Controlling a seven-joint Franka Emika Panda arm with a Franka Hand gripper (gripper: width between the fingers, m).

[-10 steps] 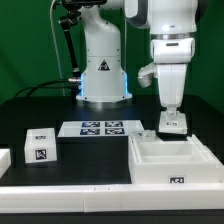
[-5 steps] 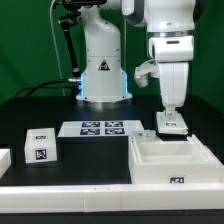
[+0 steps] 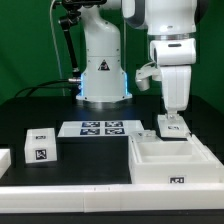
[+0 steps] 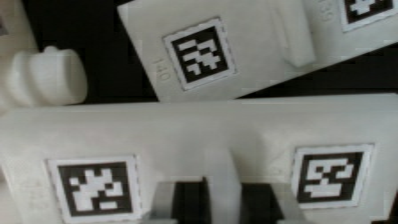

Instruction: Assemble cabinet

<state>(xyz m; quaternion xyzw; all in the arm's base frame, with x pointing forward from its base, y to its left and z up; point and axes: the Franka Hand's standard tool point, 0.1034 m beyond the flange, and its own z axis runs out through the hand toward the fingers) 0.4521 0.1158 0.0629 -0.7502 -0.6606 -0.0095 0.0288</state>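
– jaws: nearly closed. gripper [image 3: 172,108] is poised over drawer block [image 3: 172,124].
– cabinet [image 3: 150,172] is located just beside it. risk judged: block tipped if clipped off-centre, or jammed on the rim.

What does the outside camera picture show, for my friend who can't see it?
A white robot arm points its pincer straight down at a small tagged block, just behind the open white cabinet. A second block sits toward the exterior view's left on the black table, near the marker board.
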